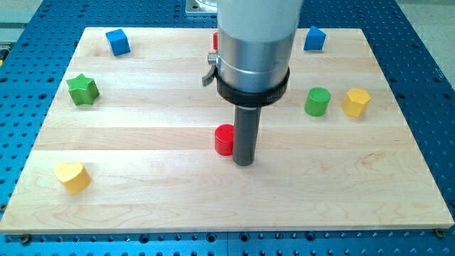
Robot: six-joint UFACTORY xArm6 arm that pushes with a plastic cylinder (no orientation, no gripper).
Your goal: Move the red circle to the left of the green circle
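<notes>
The red circle [225, 139] stands near the middle of the wooden board [142, 192]. My tip [243, 163] is right next to the red circle, on its right and slightly toward the view's bottom, touching or nearly touching it. The green circle [317, 102] stands well to the right, a little higher in the view. The rod and the arm's grey body hide part of the board above the red circle.
A yellow hexagon [356, 102] sits just right of the green circle. A blue block [314, 38] is at top right, a blue cube [117, 42] at top left. A green star [82, 89] is at left, a yellow heart [72, 176] at bottom left. A red block [215, 41] peeks out behind the arm.
</notes>
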